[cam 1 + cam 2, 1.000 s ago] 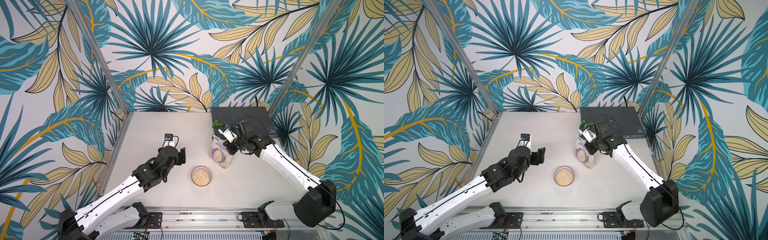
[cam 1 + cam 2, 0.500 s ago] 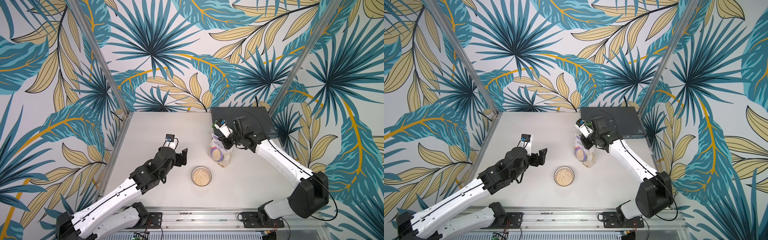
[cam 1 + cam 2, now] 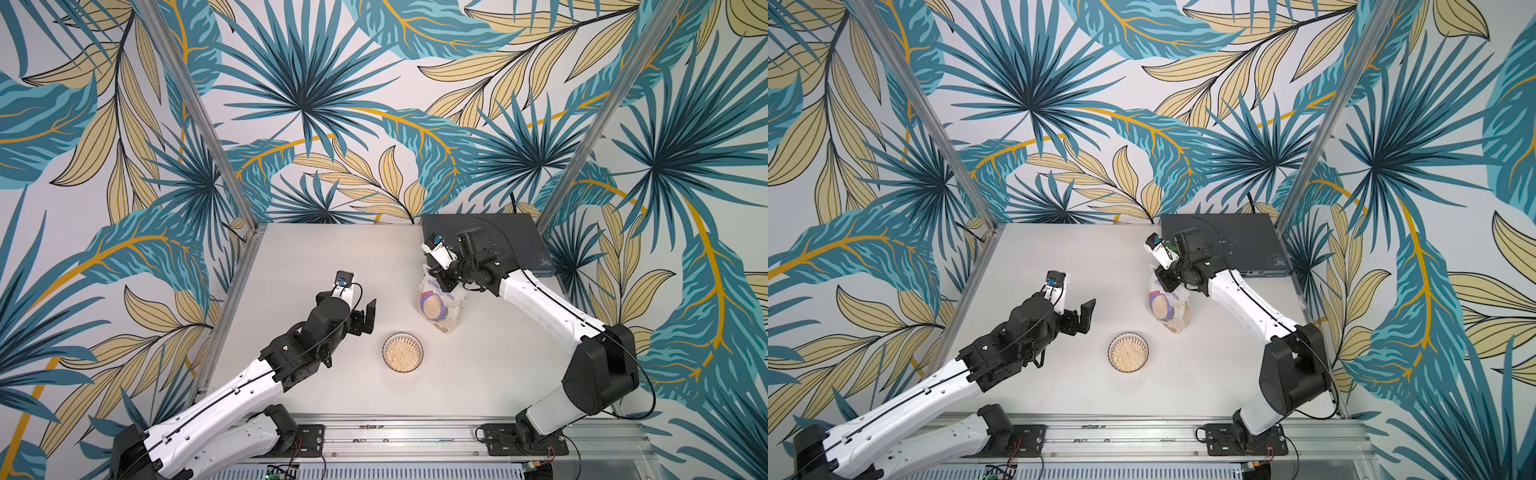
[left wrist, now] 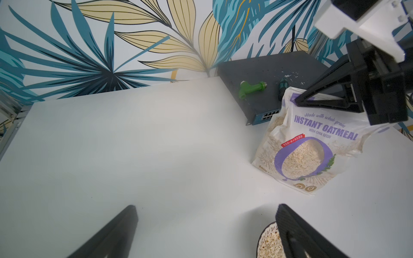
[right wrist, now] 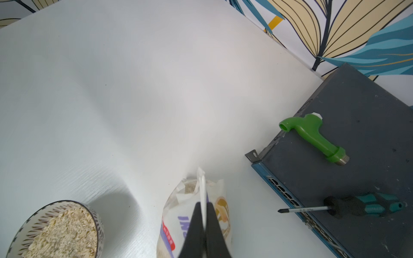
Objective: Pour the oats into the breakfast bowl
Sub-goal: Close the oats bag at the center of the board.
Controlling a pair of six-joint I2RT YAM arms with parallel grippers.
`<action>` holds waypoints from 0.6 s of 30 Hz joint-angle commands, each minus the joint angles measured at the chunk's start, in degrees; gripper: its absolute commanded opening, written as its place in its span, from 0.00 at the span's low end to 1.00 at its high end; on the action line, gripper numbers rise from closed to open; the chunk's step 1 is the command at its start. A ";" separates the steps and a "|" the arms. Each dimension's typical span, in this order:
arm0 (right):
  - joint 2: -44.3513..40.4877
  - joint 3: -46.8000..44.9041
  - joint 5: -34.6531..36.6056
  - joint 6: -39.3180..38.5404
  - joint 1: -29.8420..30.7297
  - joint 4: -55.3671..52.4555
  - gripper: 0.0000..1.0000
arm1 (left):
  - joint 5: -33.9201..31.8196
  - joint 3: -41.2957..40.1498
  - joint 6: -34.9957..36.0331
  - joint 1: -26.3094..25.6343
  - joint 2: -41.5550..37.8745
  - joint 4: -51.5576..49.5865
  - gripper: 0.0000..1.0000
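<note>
White table (image 3: 316,266) fills the middle of both top views. On its far right corner lies a flat dark box (image 3: 515,232). The bag of oats (image 3: 438,303) stands upright on the table just in front of this box, with the purple label turned toward the left arm. The right gripper (image 5: 203,204) is pressed together on the thin top edge of the bag. The bowl (image 3: 384,353) sits nearer to the front edge, apart from the bag, and pale flakes fill it. The left gripper (image 4: 206,207) hovers beside the bowl with its fingers wide apart and nothing between them. A green pipe piece (image 5: 312,136) and a screwdriver (image 5: 357,207) lie on the box.
</note>
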 commanded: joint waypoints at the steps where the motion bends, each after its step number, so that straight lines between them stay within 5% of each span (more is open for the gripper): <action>1: -0.72 -0.02 -1.33 0.11 -0.07 3.01 0.00 | -1.25 -2.37 1.60 0.16 -1.89 5.50 1.00; 4: -0.93 0.78 -2.38 1.07 -0.10 3.36 0.48 | -2.86 -3.25 1.23 0.18 -2.32 6.08 1.00; 7: -0.53 0.84 -2.59 0.45 -0.06 3.64 0.56 | -3.41 -3.50 1.30 0.16 -2.18 5.83 1.00; 9: 0.26 1.11 -2.55 -0.10 -0.09 3.31 0.44 | -4.32 -3.66 1.22 0.16 -2.10 5.46 1.00; 10: 0.74 1.26 -2.59 -0.35 -0.03 3.10 0.13 | -5.20 -3.74 1.14 0.15 -2.11 5.19 1.00; 11: 0.99 1.45 -2.26 -0.23 -0.06 2.75 0.00 | -6.33 -3.82 1.10 0.15 -2.11 4.90 1.00; 15: -0.85 -0.57 -1.87 1.37 -0.38 6.47 0.00 | -9.08 -3.76 1.57 0.25 -1.75 4.53 1.00; 17: -2.42 -1.11 -2.18 3.27 -0.52 8.81 0.55 | -10.07 -3.70 2.07 0.30 -1.33 4.34 1.00; 18: -3.60 -1.72 -2.23 4.31 -0.58 10.54 0.73 | -11.59 -3.68 1.69 0.29 -0.97 4.03 1.00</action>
